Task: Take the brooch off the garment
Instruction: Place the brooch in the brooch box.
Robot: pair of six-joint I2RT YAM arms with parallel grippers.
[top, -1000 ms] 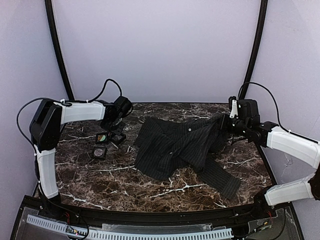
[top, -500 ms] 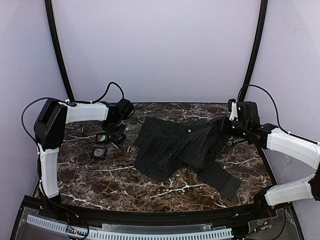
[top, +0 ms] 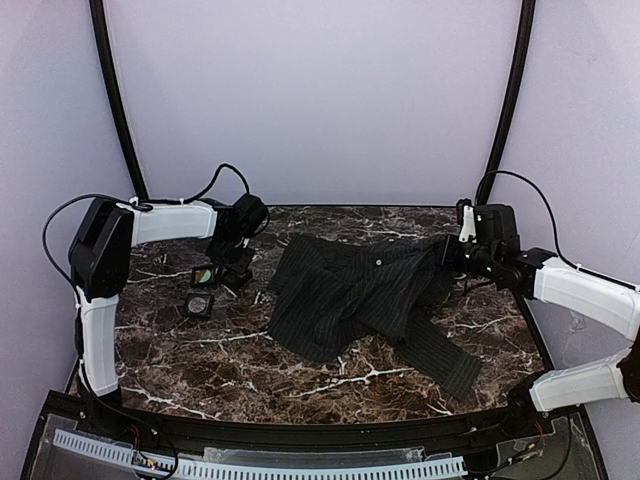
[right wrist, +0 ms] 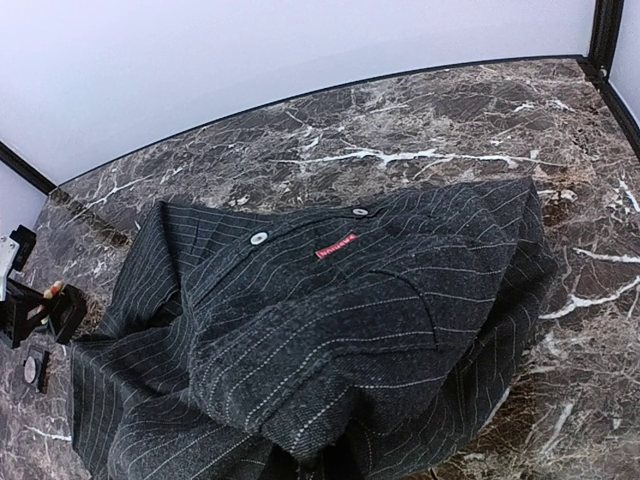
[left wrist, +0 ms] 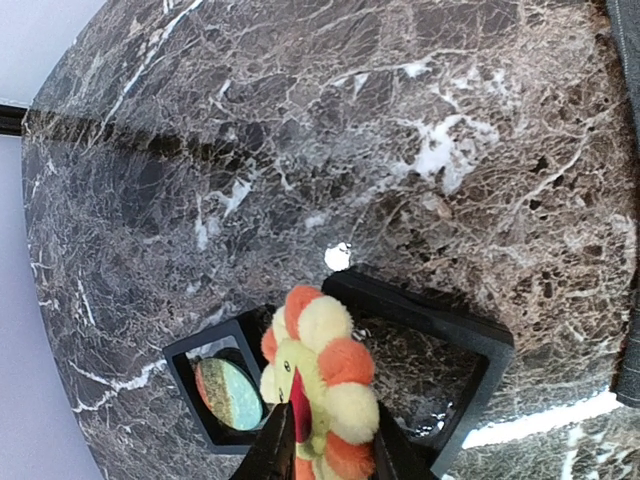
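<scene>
Left wrist view: the brooch (left wrist: 318,385) is clamped between the fingers of the left gripper (left wrist: 335,452), just above an open black box (left wrist: 440,345). Over the last second the arm was shifted only slightly, so the brooch is judged already removed from the garment (top: 360,290). Whether the right gripper (top: 455,250) is closed cannot be told.

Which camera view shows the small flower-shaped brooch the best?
The left wrist view: the orange-and-cream flower-shaped brooch sits close up, pinched in the left gripper. The right wrist view shows only a distant speck; in the top external view it is too small.
</scene>
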